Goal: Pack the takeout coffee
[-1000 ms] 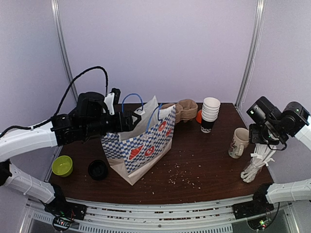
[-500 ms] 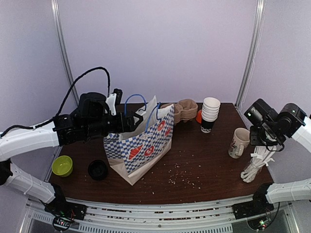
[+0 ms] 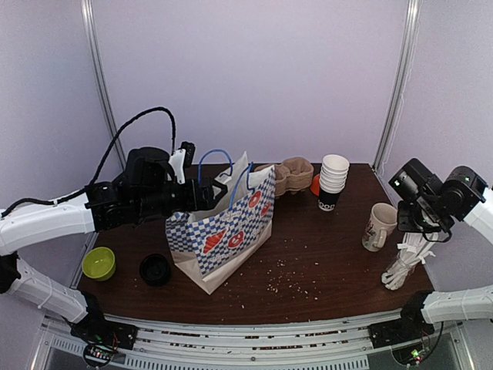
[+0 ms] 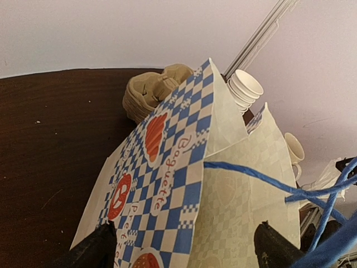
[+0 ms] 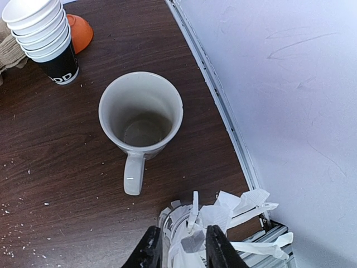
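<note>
The lidded takeout coffee cup is not in view in any frame. A blue-and-white checked paper bag (image 3: 223,231) with blue handles stands open left of centre. My left gripper (image 3: 206,193) is at its mouth. In the left wrist view the left gripper (image 4: 184,254) is open wide, one finger on either side of the bag's near wall (image 4: 184,167), touching nothing I can see. My right gripper (image 5: 184,240) hovers over a glass of paper-wrapped sticks (image 5: 223,223) at the right edge. Its fingers stand a little apart around a paper tab without pinching it.
A cream mug (image 3: 379,226) stands beside the glass and shows empty in the right wrist view (image 5: 141,114). A stack of lidless cups (image 3: 332,181), an orange bowl (image 3: 315,183) and brown pulp carriers (image 3: 291,173) are at the back. A green bowl (image 3: 98,263) and a black round piece (image 3: 155,269) sit front left.
My left arm and the bag's top have shifted slightly right. My right arm has drifted a little to the right above the glass.
</note>
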Available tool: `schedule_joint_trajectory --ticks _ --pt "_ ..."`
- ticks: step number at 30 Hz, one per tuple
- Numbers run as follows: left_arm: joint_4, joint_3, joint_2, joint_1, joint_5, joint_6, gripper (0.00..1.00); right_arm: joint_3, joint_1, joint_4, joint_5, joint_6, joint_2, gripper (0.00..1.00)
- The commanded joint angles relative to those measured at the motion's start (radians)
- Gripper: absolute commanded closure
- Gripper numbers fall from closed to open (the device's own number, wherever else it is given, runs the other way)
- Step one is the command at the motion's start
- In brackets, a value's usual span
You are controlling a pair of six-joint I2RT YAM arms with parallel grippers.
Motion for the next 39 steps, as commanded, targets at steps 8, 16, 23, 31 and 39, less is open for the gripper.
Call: schedule_joint_trajectory --ticks 8,16,23,31,39 --pt "0.032 -0.02 0.021 0.007 0.03 -0.001 0.12 -0.021 -0.006 -0.021 0.032 0.001 -0.023 0.79" --pt "0.033 -0.022 0.018 0.007 0.028 0.002 0.12 -0.019 -0.007 -0.027 0.026 0.004 -0.018 0.93" --pt "0.032 -0.022 0.015 0.006 0.026 0.004 0.11 0.015 -0.006 -0.042 0.026 0.001 -0.003 1.0" --pt "0.028 -0.008 0.023 0.007 0.021 0.006 0.11 0.165 -0.007 -0.043 -0.017 -0.031 0.027 1.0" --pt "0.01 0.012 0.031 0.006 0.015 0.008 0.12 0.355 -0.007 -0.044 -0.055 -0.08 0.085 1.0"
